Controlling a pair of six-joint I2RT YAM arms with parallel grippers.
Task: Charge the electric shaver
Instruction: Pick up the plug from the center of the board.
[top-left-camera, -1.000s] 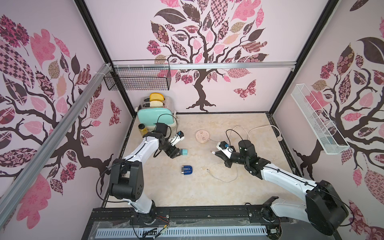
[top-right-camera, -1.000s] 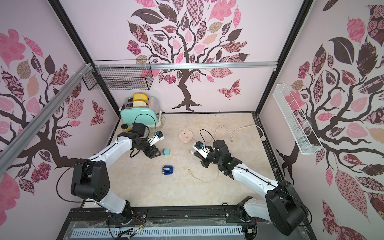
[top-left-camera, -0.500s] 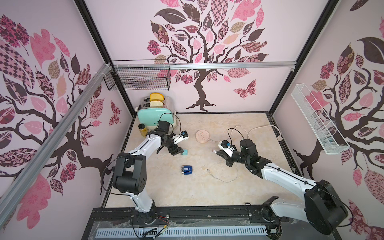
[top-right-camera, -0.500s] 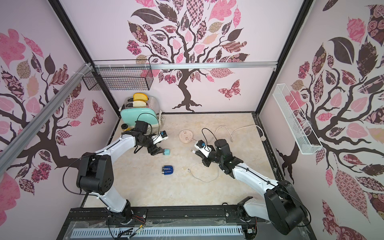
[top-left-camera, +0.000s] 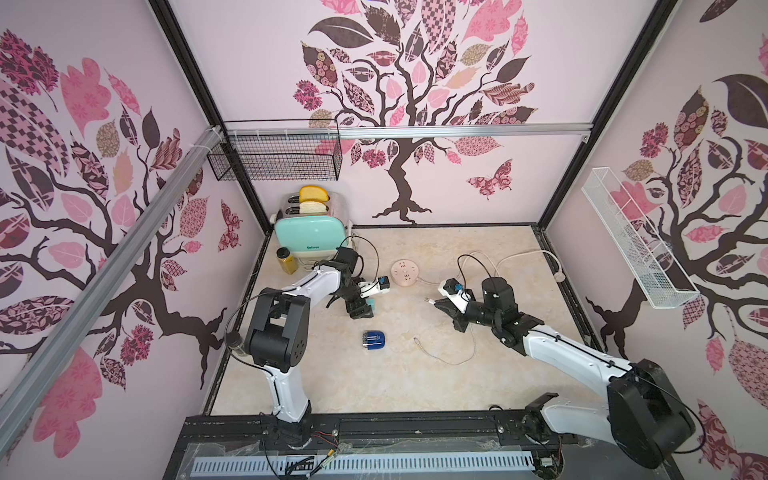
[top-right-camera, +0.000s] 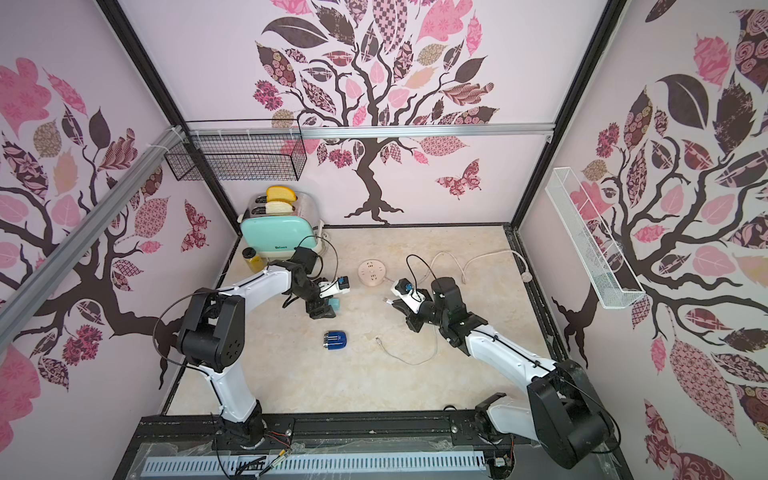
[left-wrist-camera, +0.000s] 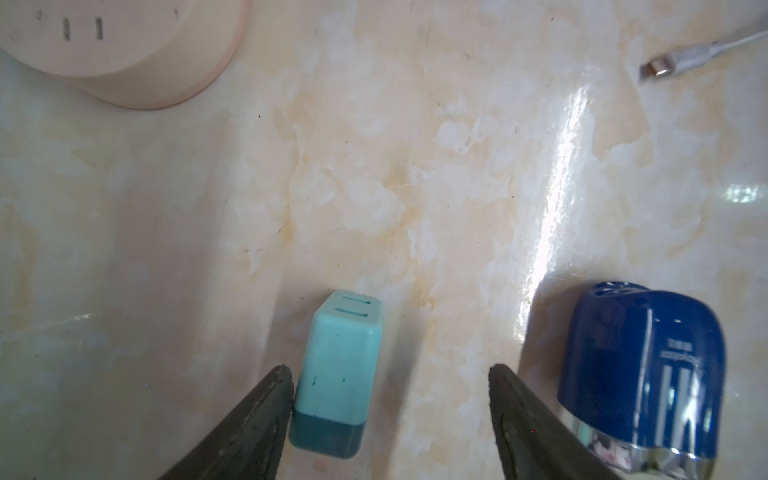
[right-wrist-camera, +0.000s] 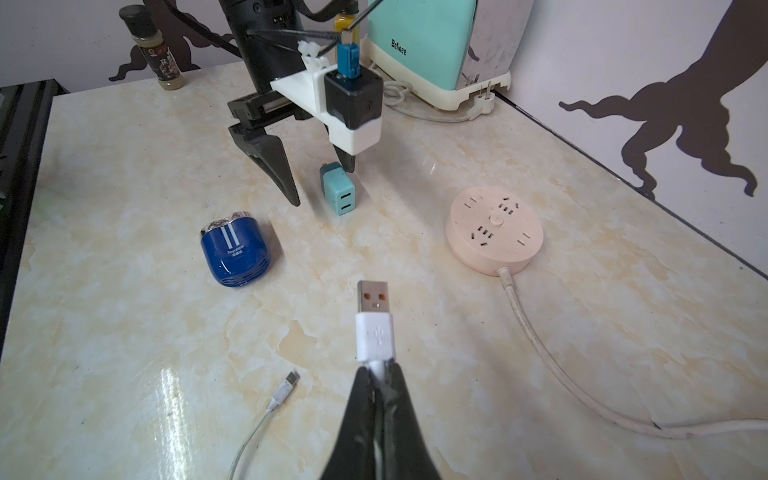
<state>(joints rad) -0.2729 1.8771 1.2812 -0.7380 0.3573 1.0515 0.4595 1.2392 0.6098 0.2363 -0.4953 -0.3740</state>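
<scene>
The dark blue electric shaver (top-left-camera: 375, 339) (right-wrist-camera: 235, 251) lies on the marble table with its silver head toward the left arm. A small teal plug adapter (left-wrist-camera: 340, 365) (top-left-camera: 371, 306) lies between the fingers of my open left gripper (left-wrist-camera: 388, 374) (right-wrist-camera: 323, 187). One finger touches its side and the other stands well apart, close to the shaver (left-wrist-camera: 640, 365). My right gripper (right-wrist-camera: 376, 370) (top-left-camera: 436, 302) is shut on the white cable just behind its USB plug (right-wrist-camera: 374, 320), held above the table. The cable's small end (right-wrist-camera: 291, 380) lies loose right of the shaver.
A round pale-pink power strip (top-left-camera: 405, 272) (right-wrist-camera: 494, 228) sits behind the adapter, its cord running to the right wall. A teal toaster (top-left-camera: 307, 239) and a spice bottle (top-left-camera: 286, 259) stand in the back left corner. Wire baskets hang on the walls.
My left gripper has moved right and down until its open fingers straddle the teal adapter. The right arm with the USB plug has hardly moved.
</scene>
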